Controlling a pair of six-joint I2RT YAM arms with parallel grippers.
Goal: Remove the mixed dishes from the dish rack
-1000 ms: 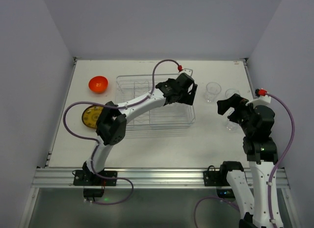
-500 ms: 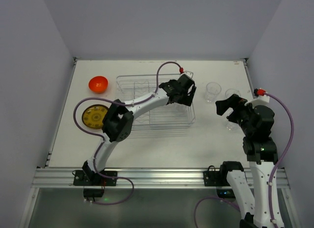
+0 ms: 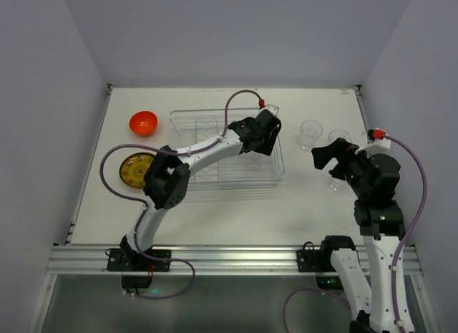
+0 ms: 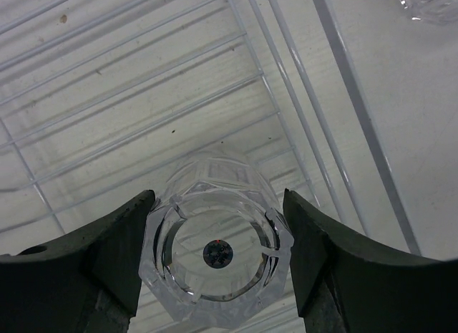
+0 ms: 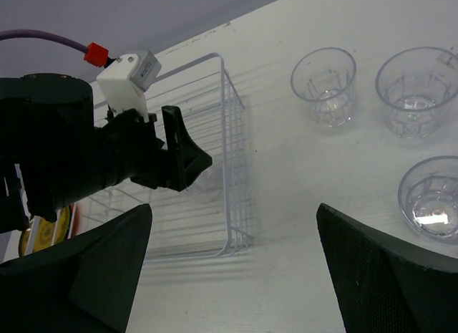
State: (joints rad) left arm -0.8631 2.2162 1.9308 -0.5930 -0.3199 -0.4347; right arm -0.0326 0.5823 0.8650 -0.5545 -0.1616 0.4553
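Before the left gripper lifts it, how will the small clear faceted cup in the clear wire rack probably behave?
The small clear faceted cup looks glossy, so it may slip in the left gripper. It appears empty and thin-walled, so probably light and stiff.

The left arm [image 3: 193,150] stretches from its base up and rightward over the dish rack [image 3: 187,120], its wrist bent down so the left claw [image 4: 218,204] sits inside the rack's right end. Its fingers [image 4: 107,254] lie against opposite sides of a clear cup [image 4: 215,172]. The right arm [image 3: 376,197] stands folded upright to the right of the rack, its right claw [image 5: 235,218] held above the surface, facing the rack, spread wide and empty.
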